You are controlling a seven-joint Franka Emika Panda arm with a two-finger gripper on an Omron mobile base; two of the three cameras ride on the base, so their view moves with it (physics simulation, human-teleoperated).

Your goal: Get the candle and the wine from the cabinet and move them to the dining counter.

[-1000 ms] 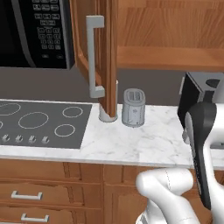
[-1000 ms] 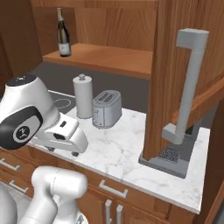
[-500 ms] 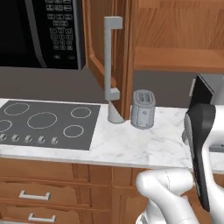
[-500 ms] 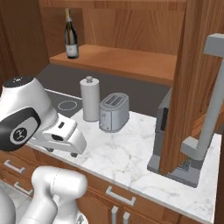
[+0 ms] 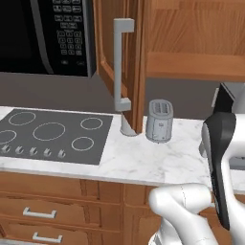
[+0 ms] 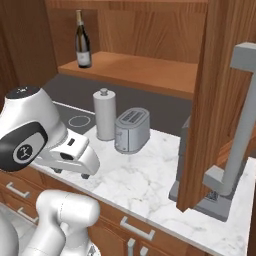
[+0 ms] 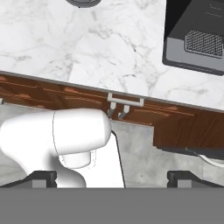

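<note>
Apparently the job is at its first step: nothing has been fetched, and the arm is folded low.

Left base view: one open cabinet door (image 5: 135, 62) with its grey bar handle (image 5: 122, 64), one toaster (image 5: 159, 121), one cooktop (image 5: 50, 136), one microwave (image 5: 45, 36).

Right base view: one wine bottle (image 6: 82, 41) stands upright on the cabinet shelf (image 6: 135, 70), well above one paper-towel roll (image 6: 105, 114). No candle can be made out.

Hand view: the gripper (image 7: 112, 178), fingertips spread wide and empty, looks down at the worktop edge (image 7: 87, 83). Next, I judge, it must rise toward the bottle.
</note>
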